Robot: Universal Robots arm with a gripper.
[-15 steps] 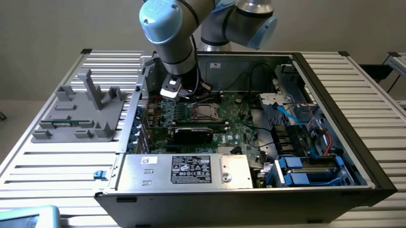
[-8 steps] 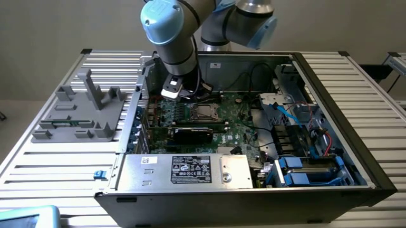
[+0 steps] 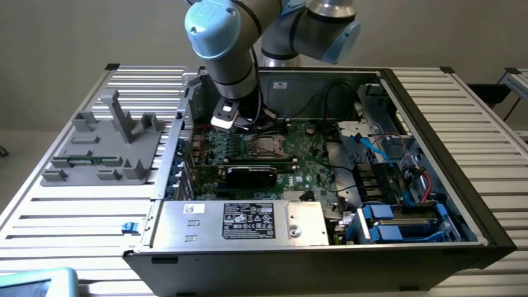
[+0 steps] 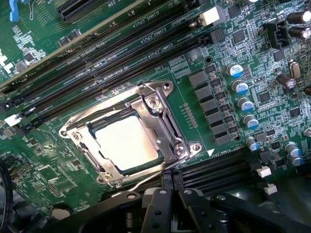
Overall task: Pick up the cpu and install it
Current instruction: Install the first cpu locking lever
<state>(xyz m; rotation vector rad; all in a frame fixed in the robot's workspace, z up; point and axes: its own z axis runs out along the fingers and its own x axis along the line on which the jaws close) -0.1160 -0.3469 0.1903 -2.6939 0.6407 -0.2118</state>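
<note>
Silver-topped cpu [image 4: 127, 141] sat in the socket [image 4: 167, 145] at mid-frame; the hand [image 4: 168, 194], pressed together and empty, hovered just beside. Any bump might skew the chip.

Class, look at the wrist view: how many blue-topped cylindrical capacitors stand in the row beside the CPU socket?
5 blue-topped cylindrical capacitors run in a line: first, second, third, fourth, fifth. Others stand further along; some may be hidden.

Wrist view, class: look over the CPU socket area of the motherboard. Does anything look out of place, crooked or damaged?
Nothing stands out. The cpu lies flat and square inside the socket frame, its silver top clean and parallel to the frame's edges. The motherboard around it shows no loose or broken parts. The shut tool hangs near the socket, holding nothing.
</note>
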